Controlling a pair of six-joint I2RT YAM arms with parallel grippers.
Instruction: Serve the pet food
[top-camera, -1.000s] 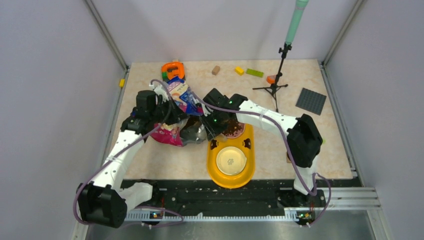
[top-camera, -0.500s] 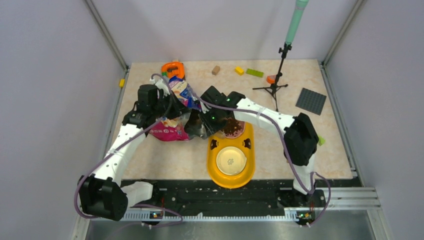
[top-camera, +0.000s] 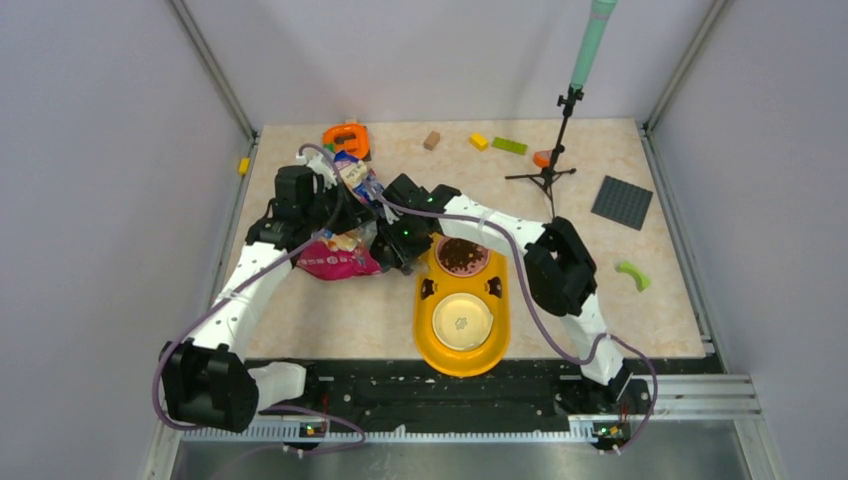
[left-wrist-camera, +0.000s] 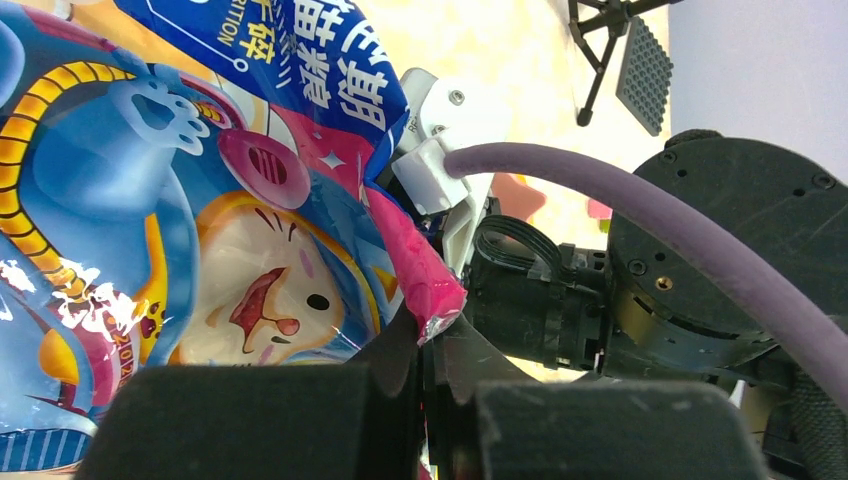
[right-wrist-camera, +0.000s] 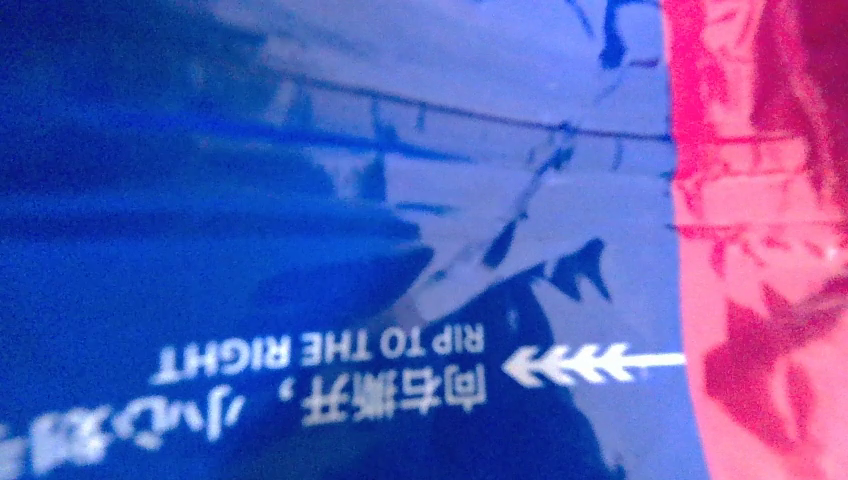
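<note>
Left jaws were clamped on the edge of the bag (left-wrist-camera: 150, 200) — right jaws sat against it, grip impossible to tell. Some kibble (top-camera: 461, 256) lay in the far bowl of the feeder (top-camera: 462, 366).

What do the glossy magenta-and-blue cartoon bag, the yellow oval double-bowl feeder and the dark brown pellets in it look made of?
The glossy magenta-and-blue cartoon bag: thin printed plastic film, judging by its sharp creases and bright glare. The yellow oval double-bowl feeder: probably rigid moulded plastic, smooth with a soft sheen. The dark brown pellets: dry matte granules, too small to say more.
</note>
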